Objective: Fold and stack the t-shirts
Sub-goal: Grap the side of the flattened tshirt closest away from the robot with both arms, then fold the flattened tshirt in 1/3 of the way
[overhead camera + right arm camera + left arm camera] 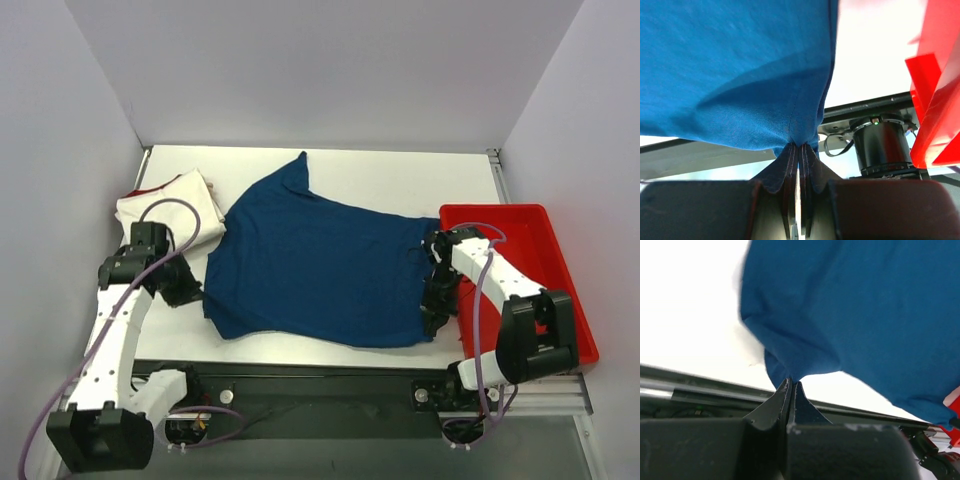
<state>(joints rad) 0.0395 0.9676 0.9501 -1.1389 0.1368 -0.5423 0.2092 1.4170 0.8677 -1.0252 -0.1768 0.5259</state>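
Observation:
The dark teal-blue t-shirt (320, 265) lies spread across the middle of the table, a point sticking up at the back. My left gripper (190, 288) is shut on the shirt's left edge, seen in the left wrist view (791, 382) with blue cloth (850, 305) bunched at the fingertips. My right gripper (436, 290) is shut on the shirt's right edge, seen in the right wrist view (800, 146) with cloth (730, 65) pinched between the fingers. The cream-white t-shirt lies folded on a red one at the back left.
A red plastic tray (545, 260) stands at the right, close beside my right arm; its wall shows in the right wrist view (935, 100). White walls enclose the table on three sides. The table's front rail (320, 385) runs by the arm bases.

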